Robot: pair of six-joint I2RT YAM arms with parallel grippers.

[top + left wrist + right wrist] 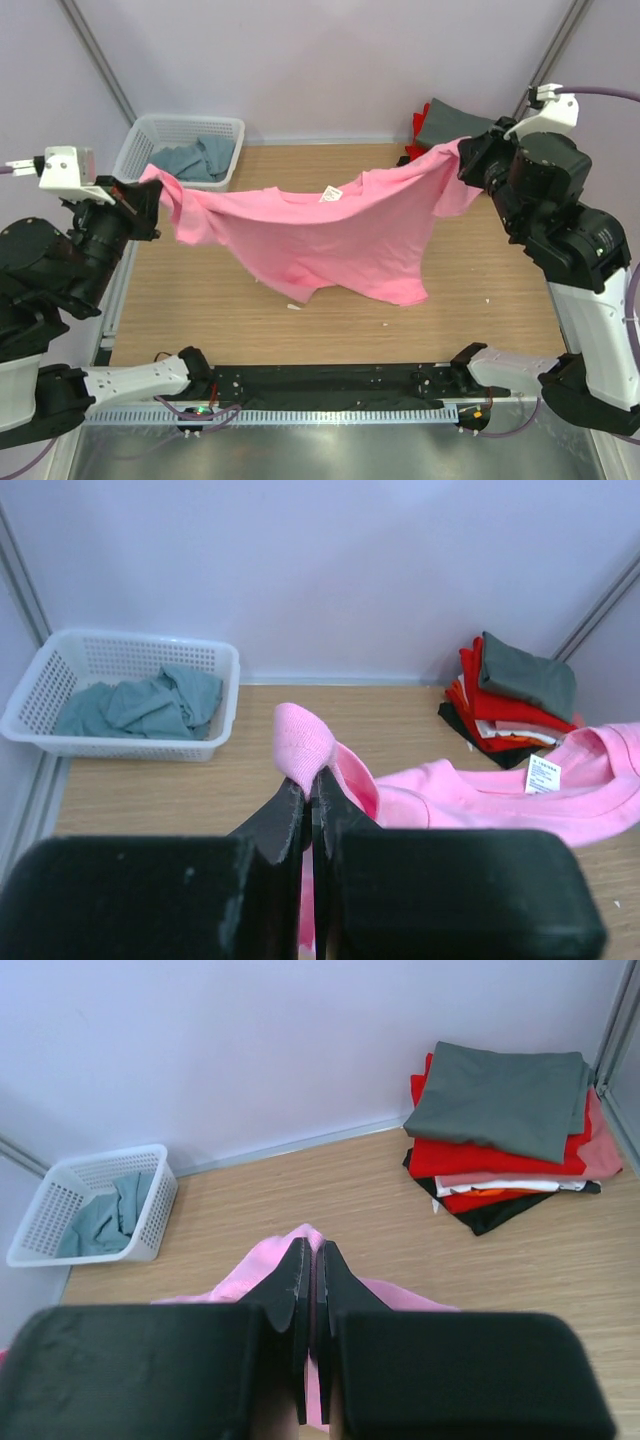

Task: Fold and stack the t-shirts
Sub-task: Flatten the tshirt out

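Note:
A pink t-shirt [330,240] hangs stretched between both arms above the wooden table [480,320], its lower hem drooping toward the boards. My left gripper [152,190] is shut on the shirt's left shoulder; pink cloth [305,742] bulges from between its jaws. My right gripper [466,155] is shut on the right shoulder, with pink fabric [260,1265] pinched between its jaws. A white label [543,775] shows at the collar. A stack of folded t-shirts [500,1135], grey on top over red and black, lies at the far right corner. A grey-blue t-shirt [195,158] lies crumpled in the basket.
A white lattice basket [150,135] stands at the far left corner against the back wall. The stack [435,125] sits just behind my right gripper. A black rail [330,385] with the arm bases runs along the near edge. A small white scrap [293,306] lies on the table.

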